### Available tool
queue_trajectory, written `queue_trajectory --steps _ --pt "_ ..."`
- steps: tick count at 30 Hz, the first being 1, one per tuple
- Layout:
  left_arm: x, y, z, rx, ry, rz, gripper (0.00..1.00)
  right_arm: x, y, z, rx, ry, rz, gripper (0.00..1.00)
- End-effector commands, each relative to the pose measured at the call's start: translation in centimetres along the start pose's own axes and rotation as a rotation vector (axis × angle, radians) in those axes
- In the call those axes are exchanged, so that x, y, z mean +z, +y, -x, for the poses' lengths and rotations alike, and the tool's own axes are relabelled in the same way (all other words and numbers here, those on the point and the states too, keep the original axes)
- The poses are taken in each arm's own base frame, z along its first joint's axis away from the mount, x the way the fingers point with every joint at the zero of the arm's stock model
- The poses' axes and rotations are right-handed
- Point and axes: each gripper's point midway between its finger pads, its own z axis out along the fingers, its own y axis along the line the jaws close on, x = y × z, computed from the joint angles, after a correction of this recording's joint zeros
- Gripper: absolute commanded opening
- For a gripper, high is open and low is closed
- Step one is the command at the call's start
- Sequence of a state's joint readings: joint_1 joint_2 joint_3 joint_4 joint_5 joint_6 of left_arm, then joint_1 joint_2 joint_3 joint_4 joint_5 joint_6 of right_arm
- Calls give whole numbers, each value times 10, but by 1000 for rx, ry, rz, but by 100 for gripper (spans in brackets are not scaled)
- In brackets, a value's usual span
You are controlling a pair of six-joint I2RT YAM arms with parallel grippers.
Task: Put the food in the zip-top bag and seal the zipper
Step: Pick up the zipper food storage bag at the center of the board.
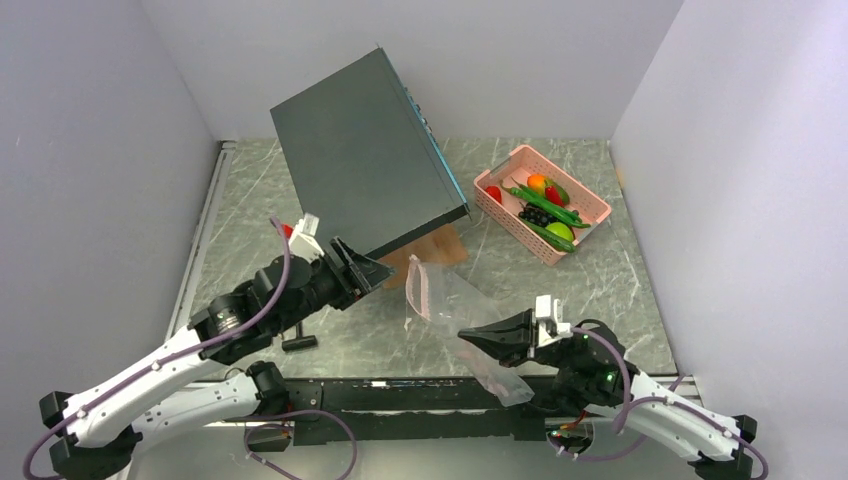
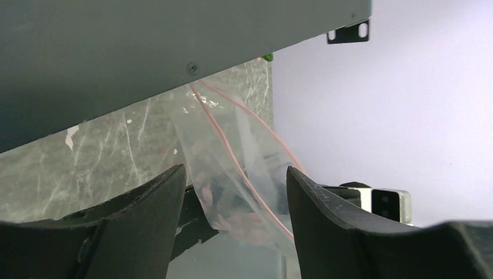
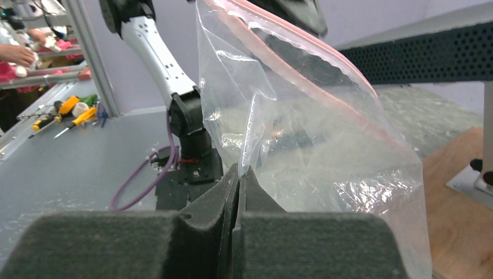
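The clear zip-top bag (image 1: 462, 312) hangs crumpled at the table's near middle, with its pink zipper (image 3: 302, 43) running along the mouth. My right gripper (image 1: 468, 335) is shut on a fold of the bag's wall (image 3: 240, 168). My left gripper (image 1: 362, 270) is open and empty, a short way left of the bag. In the left wrist view the bag (image 2: 232, 157) shows ahead between the spread jaws, untouched. The food lies in a pink basket (image 1: 590, 210) at the back right: green pods (image 1: 545, 205), black grapes (image 1: 533, 215), a lime-green fruit (image 1: 560, 232), a mango (image 1: 540, 183) and a red piece (image 1: 493, 192).
A large dark grey box (image 1: 365, 150) stands tilted over the table's middle, just above my left gripper. A wooden board (image 1: 435, 258) lies under its lower edge. A small black tool (image 1: 298, 342) lies by the left arm. Grey walls close in on both sides.
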State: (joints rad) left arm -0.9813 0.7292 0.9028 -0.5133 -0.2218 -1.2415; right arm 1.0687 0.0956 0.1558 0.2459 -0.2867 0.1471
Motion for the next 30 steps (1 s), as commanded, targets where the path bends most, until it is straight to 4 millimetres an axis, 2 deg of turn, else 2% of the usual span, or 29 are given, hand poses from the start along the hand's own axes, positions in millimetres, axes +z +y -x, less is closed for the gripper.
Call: queue_trajectory --steps 1,5,8,16,24,30 --pt "8 -22 -9 -154 29 -123 67 -3 12 30 -6 -65 44 0" --pt "15 -21 -13 -138 62 -70 67 -6 16 38 -12 -94 61 0" --pt "22 -28 -20 -128 98 -82 66 -5 18 37 -24 -70 71 0" --pt "28 -22 -33 -161 146 -75 47 -4 16 36 -29 -70 63 0" --pt "25 -33 -43 -149 192 -103 47 -3 14 34 -32 -59 58 0" --pt "25 -30 -54 -146 218 -89 37 0 12 33 -33 -53 48 0"
